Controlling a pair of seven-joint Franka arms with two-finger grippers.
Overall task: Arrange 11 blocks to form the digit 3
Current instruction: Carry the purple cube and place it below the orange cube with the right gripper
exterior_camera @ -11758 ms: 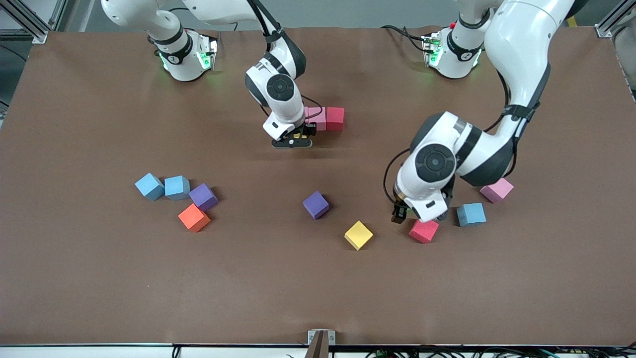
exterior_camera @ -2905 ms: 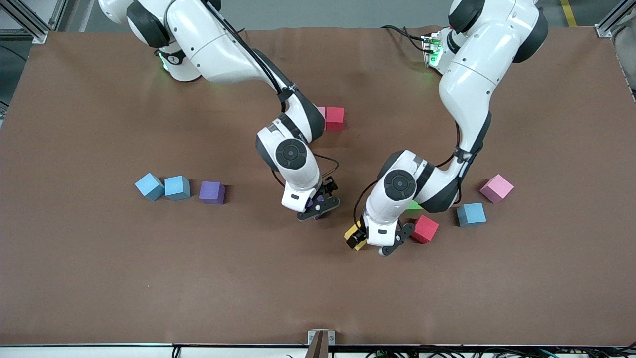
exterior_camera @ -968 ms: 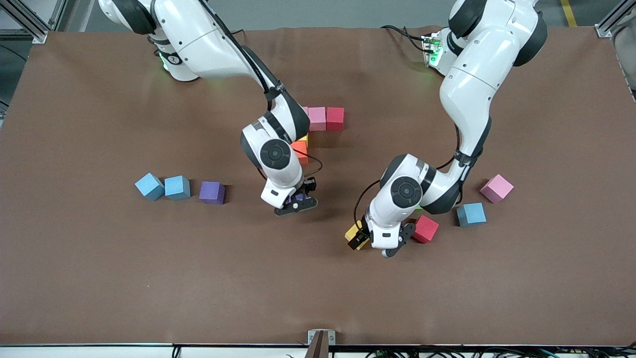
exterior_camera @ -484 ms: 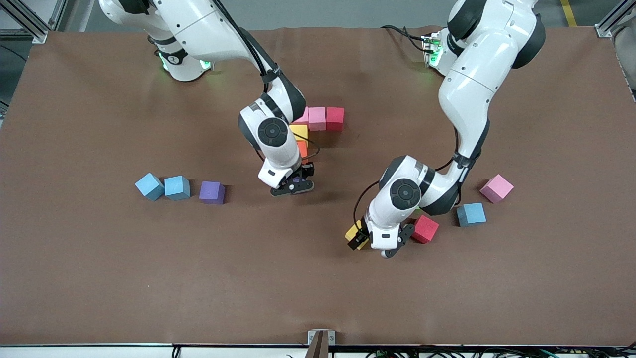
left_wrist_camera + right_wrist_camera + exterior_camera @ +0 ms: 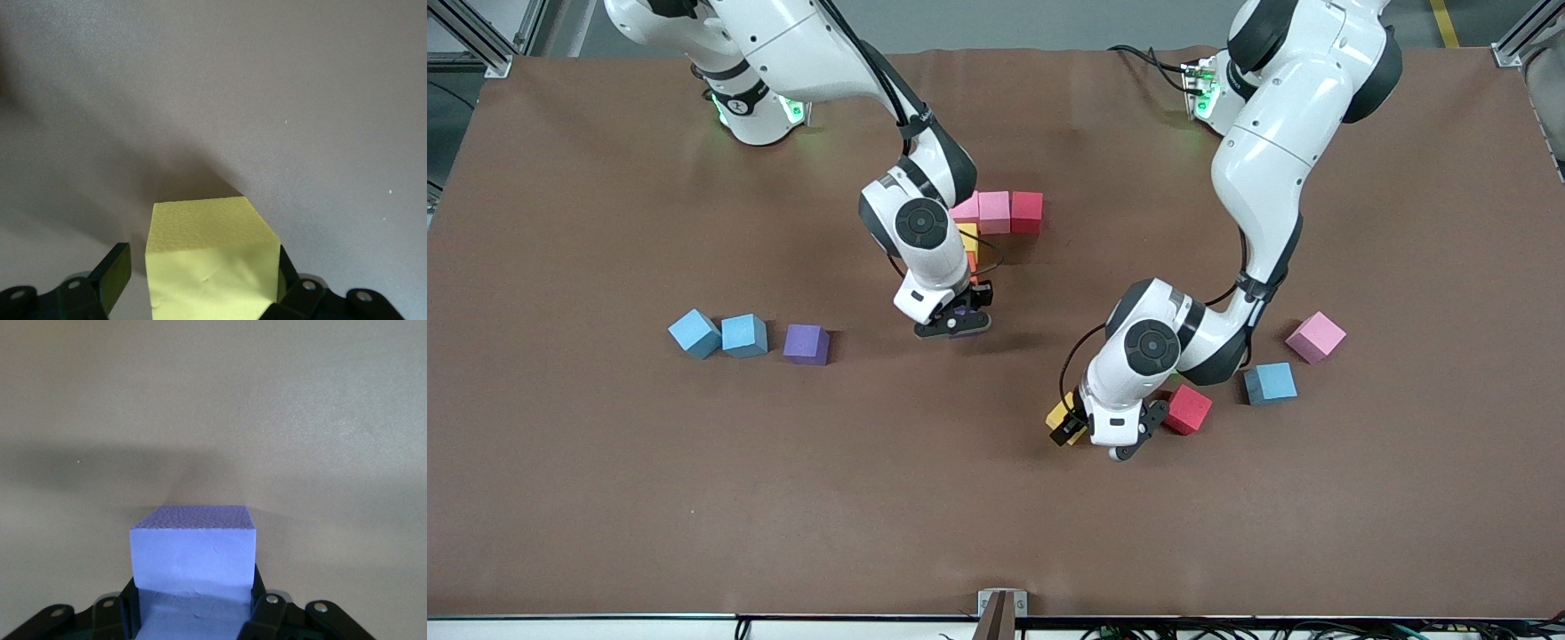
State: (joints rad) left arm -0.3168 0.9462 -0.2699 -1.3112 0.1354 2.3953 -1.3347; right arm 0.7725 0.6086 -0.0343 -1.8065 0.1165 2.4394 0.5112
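Left gripper (image 5: 1089, 437) sits low at the table, jaws straddling a yellow block (image 5: 212, 260): one finger (image 5: 110, 273) stands clear of it, the other at its side. A red block (image 5: 1187, 409) lies just beside. Right gripper (image 5: 953, 323) pinches a purple block (image 5: 194, 550) over bare table. Farthest, the started digit 3 (image 5: 996, 218): pink, pink, red in a row, yellow and orange below.

We see a row of three blocks (image 5: 1009, 212) farthest from the camera. A short column (image 5: 967, 240) runs nearer from the row's right-arm end. The right gripper (image 5: 953, 324) hangs over the table at the column's near end, gripping a carried block (image 5: 193, 547). A loose trio (image 5: 744, 335) lines up toward the right arm's end. The left gripper (image 5: 1094, 437) straddles a table block (image 5: 210, 267), with four neighbours (image 5: 1270, 382) beside it toward the left arm's end.
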